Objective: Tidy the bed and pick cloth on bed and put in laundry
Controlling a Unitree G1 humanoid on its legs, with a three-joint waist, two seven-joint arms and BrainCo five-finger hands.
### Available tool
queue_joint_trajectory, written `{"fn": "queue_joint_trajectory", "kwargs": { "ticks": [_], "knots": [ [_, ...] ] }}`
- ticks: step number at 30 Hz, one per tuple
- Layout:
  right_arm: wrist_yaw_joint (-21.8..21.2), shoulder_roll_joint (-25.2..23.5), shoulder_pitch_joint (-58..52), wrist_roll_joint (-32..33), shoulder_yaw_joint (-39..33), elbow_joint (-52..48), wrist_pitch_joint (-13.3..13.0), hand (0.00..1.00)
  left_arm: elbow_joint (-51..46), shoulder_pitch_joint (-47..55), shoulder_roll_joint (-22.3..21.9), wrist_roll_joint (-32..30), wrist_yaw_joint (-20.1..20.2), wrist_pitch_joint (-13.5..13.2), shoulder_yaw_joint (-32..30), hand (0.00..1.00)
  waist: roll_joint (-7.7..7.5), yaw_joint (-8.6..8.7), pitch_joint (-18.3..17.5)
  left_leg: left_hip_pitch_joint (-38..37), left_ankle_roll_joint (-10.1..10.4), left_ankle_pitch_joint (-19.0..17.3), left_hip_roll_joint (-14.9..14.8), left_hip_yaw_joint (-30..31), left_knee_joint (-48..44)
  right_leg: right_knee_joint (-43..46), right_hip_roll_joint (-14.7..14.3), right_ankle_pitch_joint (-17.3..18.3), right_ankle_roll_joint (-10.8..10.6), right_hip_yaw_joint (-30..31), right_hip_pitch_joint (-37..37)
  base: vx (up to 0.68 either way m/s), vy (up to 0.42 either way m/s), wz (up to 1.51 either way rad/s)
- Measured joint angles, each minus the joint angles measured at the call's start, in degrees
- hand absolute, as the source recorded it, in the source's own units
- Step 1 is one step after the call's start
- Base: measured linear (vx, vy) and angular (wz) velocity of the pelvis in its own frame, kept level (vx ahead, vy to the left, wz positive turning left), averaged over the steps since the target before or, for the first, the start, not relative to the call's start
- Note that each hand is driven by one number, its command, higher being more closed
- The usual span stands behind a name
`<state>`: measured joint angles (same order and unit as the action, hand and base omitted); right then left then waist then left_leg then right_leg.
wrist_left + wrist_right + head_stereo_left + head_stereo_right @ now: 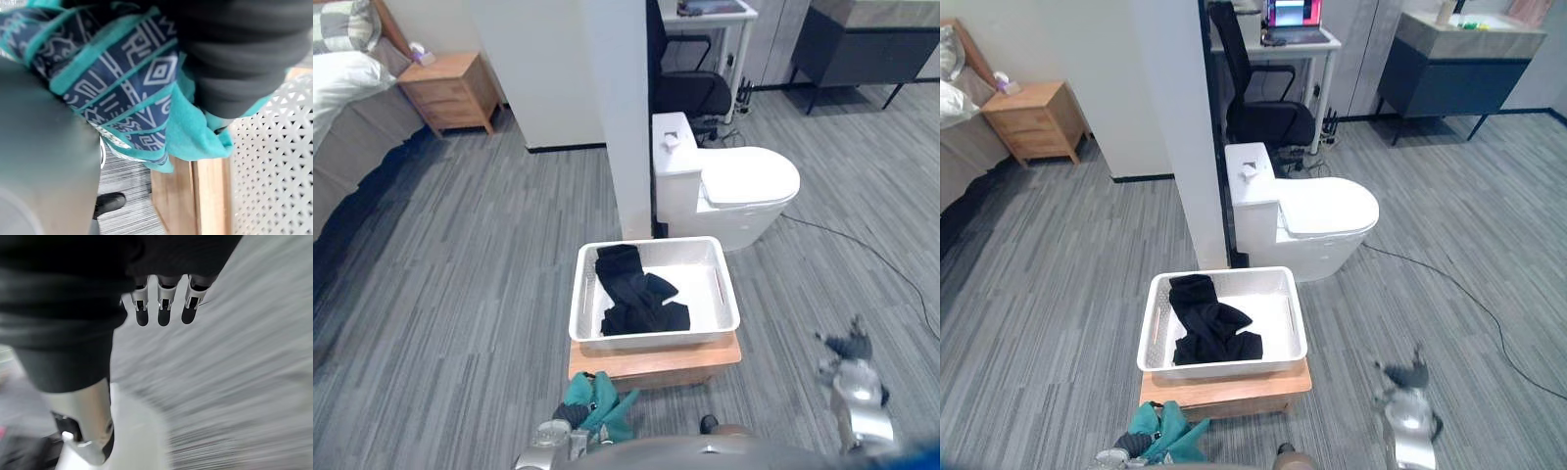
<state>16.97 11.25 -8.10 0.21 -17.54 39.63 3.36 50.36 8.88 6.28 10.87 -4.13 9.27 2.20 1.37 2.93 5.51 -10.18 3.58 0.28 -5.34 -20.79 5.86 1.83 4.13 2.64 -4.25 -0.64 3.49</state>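
Noted bed (337, 93) at far left. Found white laundry basket (654, 340) on wooden stand (656, 364), black cloth (636, 294) inside. Observed teal patterned cloth (604, 406) gripped in left hand (563, 426) beside stand. Recorded right hand (855, 377) relaxed open, empty.

The teal patterned cloth (604, 406) covers most of the left hand (546, 438), which the lower edge of the head views also cuts off. The right hand (850, 377) is blurred there. The black cloth (636, 294) hides part of the white basket (651, 243) floor. The bed (342, 86) runs off the left edge.
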Motion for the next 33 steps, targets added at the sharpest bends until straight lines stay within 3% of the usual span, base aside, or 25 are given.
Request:
{"fn": "queue_joint_trajectory", "kwargs": {
  "ticks": [2,4,5,10,11,12,13,15,17,19,25,27,29,33],
  "knots": [
    [-3.10,-0.52,-0.97,-1.67,-1.99,10.74,-1.32,0.00,0.78,0.33,-0.51,2.25,0.04,-0.24,-2.72,1.00,0.17,-0.09,0.03,-0.65,0.00,0.00,0.11,1.18,0.01,-0.55,0.25,0.13,0.08,-1.31,1.24,0.00,-0.008,0.28],
    [-4.44,-1.21,-1.29,-1.65,-3.67,14.02,-2.18,0.00,1.03,0.69,-0.50,3.31,0.04,-0.70,-3.51,1.00,0.06,-0.07,0.04,-0.93,0.01,-0.01,0.16,1.76,0.03,-0.90,0.37,0.21,0.08,-1.94,1.99,0.00,0.000,0.25],
    [-7.75,-2.30,-2.40,-1.62,-4.67,16.61,-2.83,0.00,2.52,0.84,-0.58,5.10,0.04,-1.43,-5.20,1.00,-0.01,-0.06,0.03,-1.04,-0.03,0.02,0.40,2.88,0.03,-1.09,0.73,0.43,-0.16,-3.09,2.82,0.00,0.010,0.28],
    [-16.74,-5.15,-3.51,-3.70,-6.81,20.67,-0.65,0.00,4.04,2.05,-1.53,14.77,-1.33,-3.12,-8.75,1.00,-0.20,-0.42,-0.01,-1.91,-0.36,0.24,1.26,6.18,0.04,-1.88,1.85,0.76,-0.66,-6.56,5.94,-0.01,0.011,0.38],
    [-17.96,-5.71,-3.54,-5.50,-6.86,21.23,-0.28,0.00,4.72,2.03,-1.88,17.79,-2.09,-3.77,-9.30,1.00,-0.20,-0.68,0.01,-1.75,-0.50,0.33,1.53,7.23,0.05,-2.04,2.18,0.83,-0.77,-7.53,6.33,-0.03,0.021,0.48],
    [-18.93,-6.40,-3.38,-7.58,-7.09,21.51,-0.98,0.00,4.78,2.05,-2.17,25.86,-3.66,-4.78,-9.73,1.00,-0.31,-0.69,0.07,-1.39,-0.66,0.42,1.92,8.40,0.07,-2.38,2.57,1.08,-1.08,-8.73,6.68,-0.05,0.019,0.48],
    [-19.13,-6.43,-3.38,-8.02,-7.48,21.51,-1.38,0.00,4.79,2.16,-2.42,29.02,-4.08,-5.16,-10.28,1.00,-0.38,-0.64,0.04,-0.84,-0.64,0.39,2.17,9.08,0.08,-2.67,2.78,1.12,-1.16,-9.49,6.94,-0.06,0.021,0.57],
    [-20.20,-6.24,-3.08,-8.51,-7.75,21.52,-2.71,0.00,4.71,2.33,-3.34,42.20,-6.58,-7.41,-12.60,1.00,-0.75,-0.94,-0.07,1.31,-1.05,0.30,2.86,11.42,0.11,-3.32,3.66,1.87,-1.77,-12.82,6.96,-0.05,0.017,0.67],
    [-20.84,-6.37,-2.78,-8.85,-7.82,21.52,-3.35,0.00,4.69,2.51,-3.66,48.20,-8.39,-8.79,-14.87,1.00,-1.10,-1.27,-0.05,2.40,-1.09,0.33,3.41,12.69,0.11,-3.79,4.06,1.97,-1.92,-14.67,7.06,0.00,0.018,0.58],
    [-21.21,-6.76,-2.79,-8.72,-9.41,22.13,-3.86,0.00,4.70,3.31,-3.67,53.10,-11.76,-12.15,-21.79,1.00,-1.73,-2.71,0.02,3.16,-1.17,0.33,3.88,14.36,0.11,-3.87,4.42,2.64,-2.37,-16.67,7.51,0.07,0.005,0.51],
    [-20.84,-6.52,-1.92,-6.93,-16.43,23.80,-5.08,0.00,3.11,3.95,-1.82,52.44,-21.02,-19.40,-39.34,1.00,-2.59,-4.13,0.42,2.17,-1.86,0.67,5.47,18.18,0.03,-3.74,5.55,3.42,-2.14,-21.33,11.26,0.17,-0.008,0.43],
    [-21.03,-6.50,-1.31,-3.48,-18.72,23.57,-5.13,0.00,-2.06,3.83,-0.54,42.32,-26.72,-20.15,-46.21,1.00,-3.02,-5.06,1.05,2.01,-1.83,0.64,5.46,17.98,-0.22,-3.74,5.81,3.56,-1.88,-22.22,12.03,0.13,0.006,0.23],
    [-21.28,-6.53,-1.34,-2.61,-20.54,23.18,-5.27,0.00,-6.37,3.18,1.48,34.30,-29.29,-20.18,-49.16,1.00,-2.73,-5.93,1.38,1.28,-2.01,-0.16,5.31,17.12,-0.02,-3.71,5.96,3.62,-1.76,-22.19,12.78,0.07,0.032,0.01],
    [-21.55,-6.74,-1.95,-2.64,-22.17,22.65,-7.23,0.00,-12.21,1.68,9.03,20.98,-30.00,-20.29,-52.37,1.00,-1.53,-7.14,1.26,0.20,-2.28,-2.07,5.19,15.07,0.09,-3.12,5.99,4.13,-0.97,-21.60,12.99,0.04,0.001,-0.21]
  ]
}}
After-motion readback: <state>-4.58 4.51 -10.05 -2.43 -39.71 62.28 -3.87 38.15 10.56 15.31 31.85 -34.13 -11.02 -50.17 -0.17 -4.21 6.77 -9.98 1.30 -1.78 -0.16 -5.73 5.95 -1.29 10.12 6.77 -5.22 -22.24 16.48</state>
